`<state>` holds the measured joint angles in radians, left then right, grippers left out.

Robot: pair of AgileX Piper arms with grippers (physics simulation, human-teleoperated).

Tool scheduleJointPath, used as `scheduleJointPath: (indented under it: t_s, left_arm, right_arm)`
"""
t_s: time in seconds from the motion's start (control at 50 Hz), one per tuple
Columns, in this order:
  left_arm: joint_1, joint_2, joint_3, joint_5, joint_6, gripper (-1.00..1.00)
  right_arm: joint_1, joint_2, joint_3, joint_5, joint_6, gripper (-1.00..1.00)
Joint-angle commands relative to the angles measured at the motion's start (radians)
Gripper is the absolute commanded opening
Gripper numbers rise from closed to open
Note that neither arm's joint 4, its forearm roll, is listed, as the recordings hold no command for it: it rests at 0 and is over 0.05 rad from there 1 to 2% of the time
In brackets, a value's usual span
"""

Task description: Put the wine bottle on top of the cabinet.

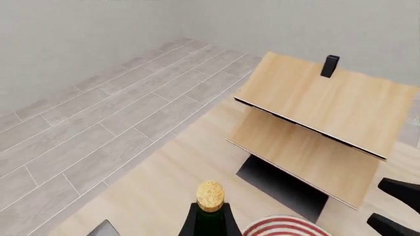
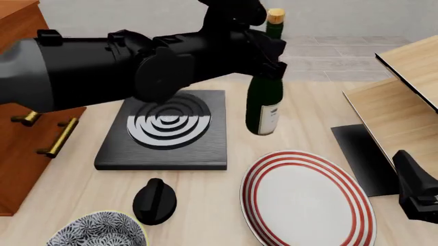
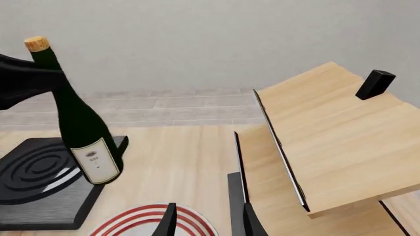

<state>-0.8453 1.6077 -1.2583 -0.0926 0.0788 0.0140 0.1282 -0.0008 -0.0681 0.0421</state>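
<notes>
One patterned bowl (image 2: 99, 230), one wine bottle (image 2: 264, 105)

The left arm is stretched from the bench's left edge across toward its far middle, wrist raised. Its tool (image 2: 263, 51) is clamped on the neck of the wine bottle (image 2: 264, 105). The right tool (image 2: 419, 192) is held low near the bench's right edge, its fingers (image 3: 169, 222) slightly parted, gripping nothing.

One dark green glass wine bottle (image 2: 263, 102), one red-ringed white plate (image 2: 308, 200), one black square hob (image 2: 166, 130), one black knob (image 2: 155, 201), one blue patterned bowl (image 2: 96, 233), one pale wood shelf unit (image 2: 403, 102), one reddish-brown cabinet (image 2: 17, 148).
</notes>
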Motion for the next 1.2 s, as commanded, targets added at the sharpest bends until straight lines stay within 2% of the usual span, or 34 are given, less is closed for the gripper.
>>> scheduleJointPath:
  t_s: [0.02,0.4,0.54,0.82,1.0,1.02,1.1,1.2]
  left_arm:
    - [0.002,-0.095,0.091,-0.020,0.010,-1.00]
    - [0.027,-0.240,0.242,-0.034,0.005,-1.00]
    - [0.065,-0.301,0.290,-0.034,-0.019,-1.00]
    - [0.113,-0.417,0.364,0.010,-0.006,-1.00]
    - [0.138,-0.464,0.372,0.053,0.022,-1.00]
    - [0.139,-0.464,0.380,0.059,0.050,-1.00]
    - [0.156,-0.473,0.385,0.073,0.025,-1.00]
    - [0.170,-0.494,0.401,0.084,0.037,-1.00]
  right_arm:
    - [0.001,-0.002,0.000,0.001,-0.001,1.00]
    - [0.000,-0.002,0.000,0.001,0.000,1.00]
    - [0.000,-0.002,0.000,0.001,0.000,1.00]
    - [0.006,-0.010,0.000,0.005,-0.006,1.00]
    - [0.006,-0.005,0.000,0.002,-0.006,1.00]
    - [0.006,-0.004,0.000,0.001,-0.007,1.00]
    - [0.005,-0.005,0.000,0.002,-0.006,1.00]
    - [0.004,-0.007,0.000,0.003,-0.006,1.00]
